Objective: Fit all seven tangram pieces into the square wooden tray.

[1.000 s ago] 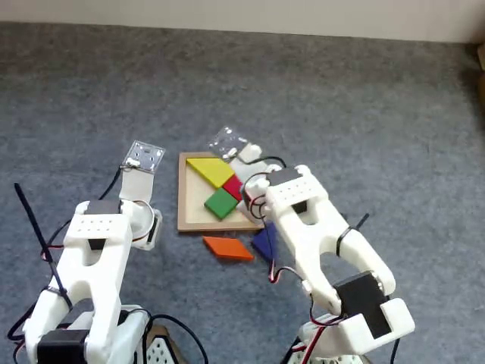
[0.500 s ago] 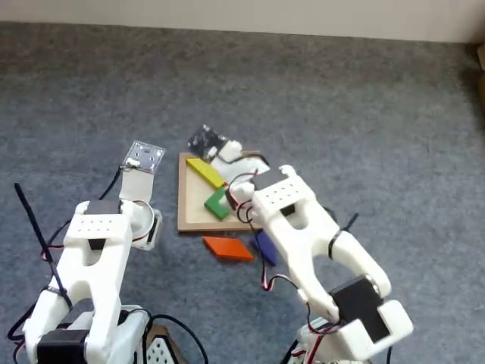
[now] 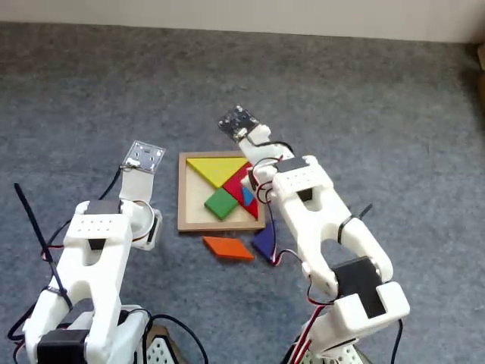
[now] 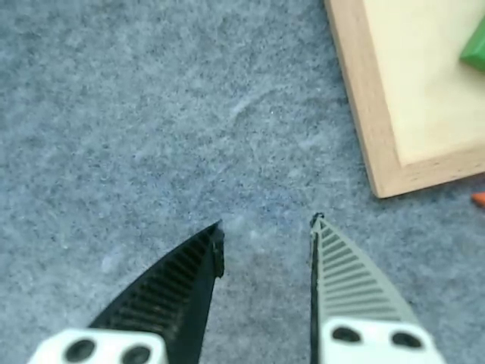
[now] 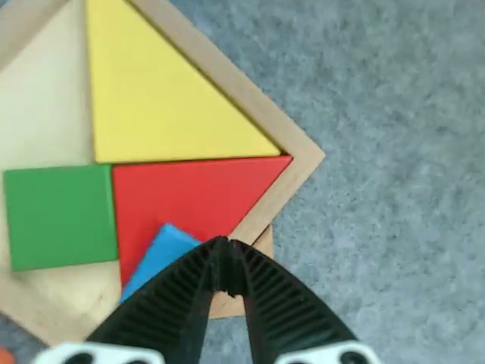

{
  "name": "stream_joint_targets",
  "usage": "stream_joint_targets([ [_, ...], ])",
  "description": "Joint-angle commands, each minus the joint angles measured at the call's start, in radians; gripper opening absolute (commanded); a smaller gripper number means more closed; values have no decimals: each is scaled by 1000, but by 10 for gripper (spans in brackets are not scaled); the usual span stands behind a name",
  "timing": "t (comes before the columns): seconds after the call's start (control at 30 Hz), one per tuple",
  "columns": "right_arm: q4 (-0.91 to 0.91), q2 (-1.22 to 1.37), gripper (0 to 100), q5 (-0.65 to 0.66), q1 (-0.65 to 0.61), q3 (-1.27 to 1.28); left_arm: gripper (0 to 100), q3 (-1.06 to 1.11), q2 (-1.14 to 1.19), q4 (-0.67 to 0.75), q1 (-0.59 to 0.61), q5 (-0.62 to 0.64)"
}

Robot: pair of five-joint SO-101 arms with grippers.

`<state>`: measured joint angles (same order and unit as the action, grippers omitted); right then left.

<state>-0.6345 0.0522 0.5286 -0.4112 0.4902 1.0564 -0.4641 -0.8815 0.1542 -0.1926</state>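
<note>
Tray (image 3: 184, 220): yellow triangle (image 3: 214, 168), green square (image 3: 220, 203) seated; blue piece (image 5: 155, 254) askew on red triangle (image 5: 189, 199). Right claw (image 5: 226, 254) closed, empty, beside blue piece. Left claw (image 4: 267, 235) parted, empty. Pieces likely light, stiff, slick; pinch opposite edges.

Setting: an indoor robotics test station, of a lab or workshop type. Indicators: two white arms (image 3: 95, 258) (image 3: 318, 220) with exposed wiring (image 3: 282, 267), mounted side by side on a counter (image 3: 364, 98) covered in grey carpet-like fabric; a pale wall strip (image 3: 265, 15) borders the far edge.
</note>
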Motion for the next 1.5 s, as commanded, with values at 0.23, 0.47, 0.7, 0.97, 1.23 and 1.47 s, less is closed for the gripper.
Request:
stream_joint_targets([
  [0.23, 36, -16, 5, -8, -2, -39, 182, -2, -27, 12, 5, -6],
  [0.47, -142, -18, 5, -9, -47, -24, 182, -2, -27, 12, 5, -6],
  [0.7, -263, -18, 5, -9, -82, -24, 182, -2, -27, 12, 4, -6],
  [0.97, -274, -170, 5, -9, -87, -24, 182, -2, -27, 12, 4, -6],
  [1.23, -303, -378, 7, -86, -85, -12, 182, -2, -27, 12, 4, -6],
  [1.47, -578, -358, 166, -330, -156, -18, 182, -2, -27, 12, 4, -6],
])
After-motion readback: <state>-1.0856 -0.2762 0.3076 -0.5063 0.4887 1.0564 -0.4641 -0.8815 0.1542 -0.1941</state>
